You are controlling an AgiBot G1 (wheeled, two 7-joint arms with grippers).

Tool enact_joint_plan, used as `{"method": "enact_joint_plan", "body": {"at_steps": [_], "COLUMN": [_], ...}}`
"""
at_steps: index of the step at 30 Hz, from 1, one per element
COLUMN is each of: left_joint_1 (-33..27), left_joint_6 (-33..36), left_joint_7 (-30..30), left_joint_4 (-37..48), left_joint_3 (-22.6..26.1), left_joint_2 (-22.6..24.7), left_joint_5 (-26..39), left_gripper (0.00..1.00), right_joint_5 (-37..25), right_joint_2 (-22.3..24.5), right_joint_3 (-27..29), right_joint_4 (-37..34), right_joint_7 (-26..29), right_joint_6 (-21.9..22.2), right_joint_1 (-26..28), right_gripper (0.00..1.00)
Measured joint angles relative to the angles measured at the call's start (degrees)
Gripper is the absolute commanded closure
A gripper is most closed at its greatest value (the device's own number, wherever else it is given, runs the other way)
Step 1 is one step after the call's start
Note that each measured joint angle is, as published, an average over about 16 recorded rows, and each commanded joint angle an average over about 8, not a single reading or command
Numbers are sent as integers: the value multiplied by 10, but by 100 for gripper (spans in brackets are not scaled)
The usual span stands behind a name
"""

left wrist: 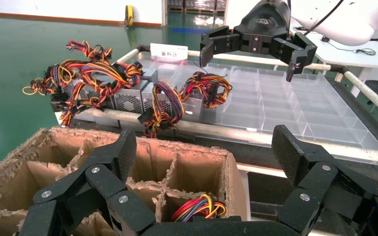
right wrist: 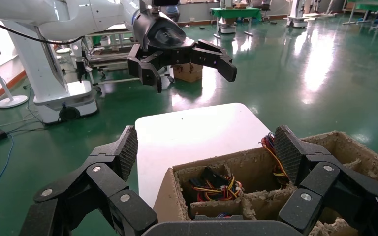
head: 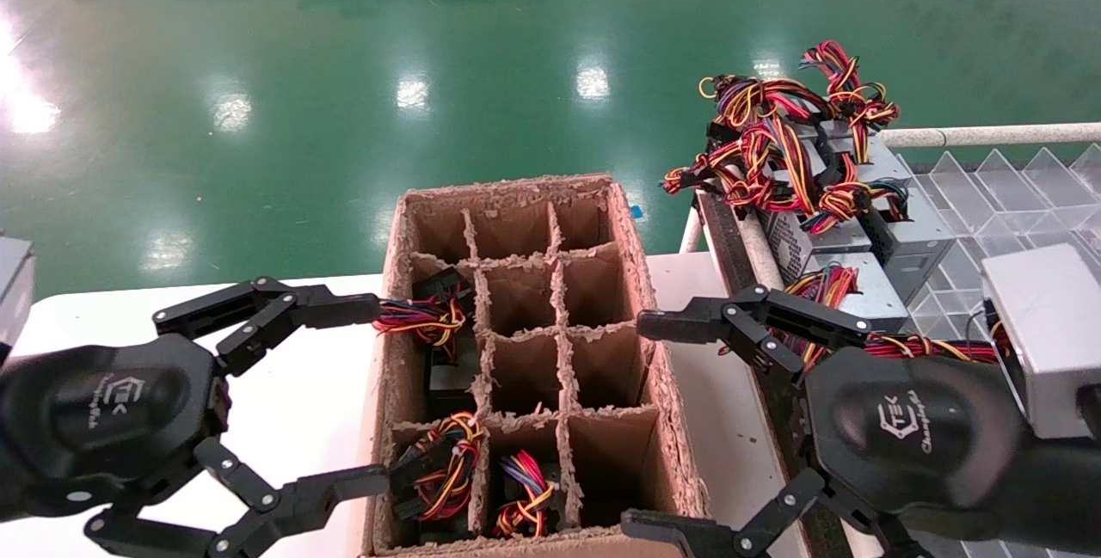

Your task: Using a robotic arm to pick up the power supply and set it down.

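Left tool (head: 378, 393) and right tool (head: 647, 425) both hover, fingers spread wide, empty.

A: What fills the bottom of the frame?
B: The right gripper (right wrist: 204, 157), fingers spread wide above a frayed cardboard box (right wrist: 256, 184) with dividers; coloured wires (right wrist: 216, 184) lie in one cell.
A: And higher up?
B: A white table (right wrist: 197, 132) mid-frame, and the left gripper (right wrist: 189, 66), splayed too, at upper centre over green floor (right wrist: 300, 73).

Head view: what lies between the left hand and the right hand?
The divided cardboard box sits between the open left hand and open right hand, some cells holding wire bundles. The head view shows it best.
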Motion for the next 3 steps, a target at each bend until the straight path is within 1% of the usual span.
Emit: {"method": "enact_joint_plan", "body": {"at_steps": [3], "left_joint_1": [0], "left_joint_6": [0], "left_joint_7": [0], "left_joint_4": [0], "left_joint_3": [0], "left_joint_2": [0], "left_joint_5": [0], "left_gripper": [0], "right_joint_5": [0], "right_joint_2": [0], "right_joint_3": [0], "right_joint_4": [0], "right_joint_7": [0], "right_joint_6": [0], "right_joint_1": [0], "right_gripper": [0]}}
